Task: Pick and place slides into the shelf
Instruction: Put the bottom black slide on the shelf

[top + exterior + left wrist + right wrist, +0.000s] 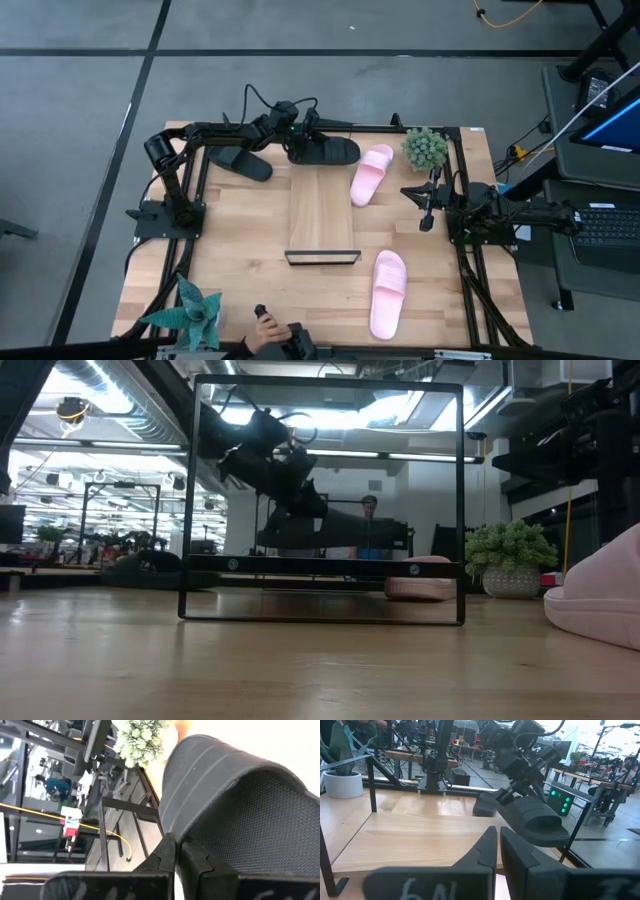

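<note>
- The light-wood surface (230, 270) is carrying the long light-wood shelf (322, 212) with black wire rails, two pink slides and a second black slide (240, 163).
- The left tool (296, 137) is pinching a matte black slide (325, 151), lifted over the shelf's far end.
- The right tool (427, 214) is waiting at the right edge, fingers pressed together.

Left gripper (300, 135): fingers closed, arm reached across the far edge.
Right gripper (427, 222): fingers together, arm waiting at right.
</note>
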